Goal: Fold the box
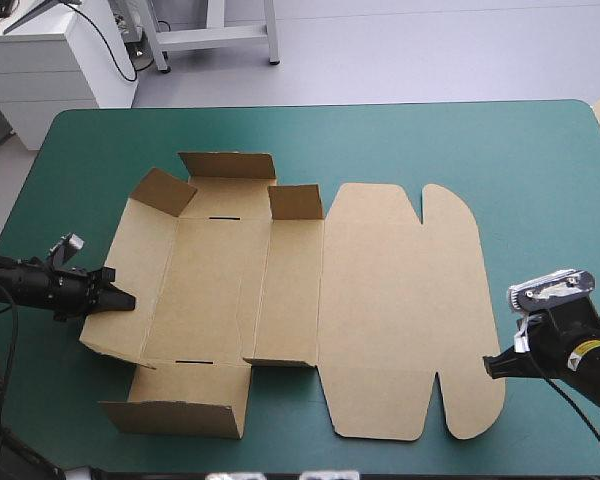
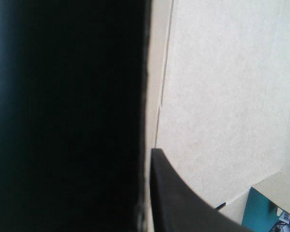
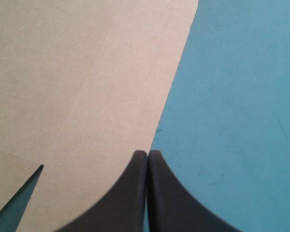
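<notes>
Two tools work at a brown box (image 1: pixel 210 290) that lies opened out across the middle of the teal-green tabletop (image 1: pixel 540 150).

Nearest, on the box's near left side, a wall (image 1: pixel 180 415) stands partly raised from the base. Partway along the right side of the box, the right tool (image 1: pixel 492 366) sits at the outer edge of the flat lid (image 1: pixel 400 300). Its wrist view shows the tool (image 3: pixel 147 153) clenched on nothing, with the black fingers meeting in one point right over the lid's edge. Board lies to one side of it and bare cover to the other.

Farther back, the left tool (image 1: pixel 128 298) is at the outer edge of the box's left panel (image 1: pixel 140 270). It is clamped on that edge: its wrist view shows one black finger (image 2: pixel 183 203) lying against the inner face of the board, and the other side is lost in dark.

At the box's far side, the far wall (image 1: pixel 228 166) and two small corner tabs (image 1: pixel 162 190) (image 1: pixel 296 202) stand up.
</notes>
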